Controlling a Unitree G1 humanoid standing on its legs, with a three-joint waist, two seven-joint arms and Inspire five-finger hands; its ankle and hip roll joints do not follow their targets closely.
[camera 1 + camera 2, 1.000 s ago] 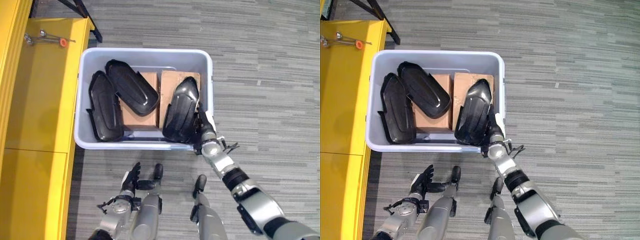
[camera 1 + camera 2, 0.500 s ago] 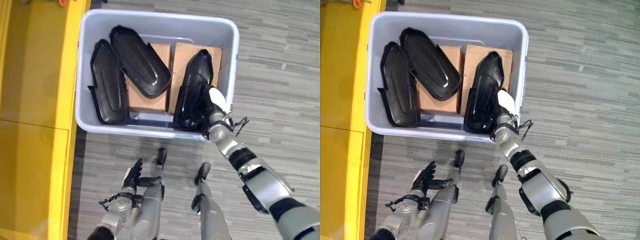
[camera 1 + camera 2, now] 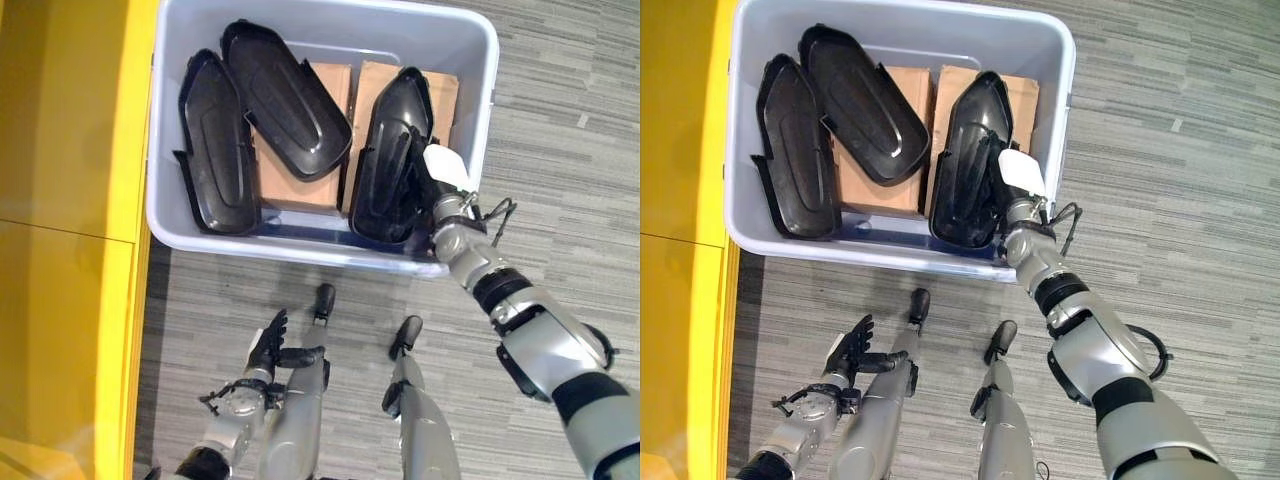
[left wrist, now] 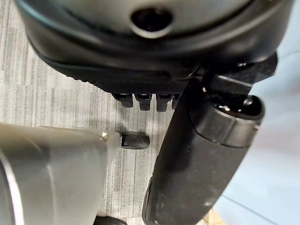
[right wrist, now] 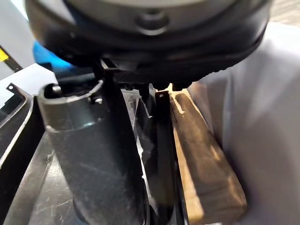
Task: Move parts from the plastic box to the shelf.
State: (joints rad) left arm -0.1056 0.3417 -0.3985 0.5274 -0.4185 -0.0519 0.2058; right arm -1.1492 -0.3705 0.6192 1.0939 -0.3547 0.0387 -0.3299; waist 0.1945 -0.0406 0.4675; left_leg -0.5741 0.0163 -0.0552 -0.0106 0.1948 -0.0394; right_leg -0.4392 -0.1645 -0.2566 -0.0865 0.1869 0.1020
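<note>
A grey plastic box (image 3: 300, 256) stands on the carpet with three black shell-shaped parts in it. One part (image 3: 213, 145) lies at the box's left, a second (image 3: 285, 98) leans across the middle, and the third (image 3: 392, 150) stands along the right side. My right hand (image 3: 437, 197) reaches over the box's front right rim and is open at the right edge of that third part (image 5: 42, 206). Its thumb (image 5: 93, 159) lies on the part's inner face and its fingers go behind the rim. My left hand (image 3: 266, 350) hangs in front of my legs, open and holding nothing.
The yellow shelf (image 3: 70, 150) runs along the left, close beside the box. Two brown cardboard blocks (image 3: 300, 175) lie under the parts inside the box, one (image 5: 206, 173) just behind the right part. Grey striped carpet (image 3: 560, 130) lies to the right.
The camera has shifted towards the box. My right hand has gone from the box's outer front corner over the rim and onto the right part's edge. The left hand stays open.
</note>
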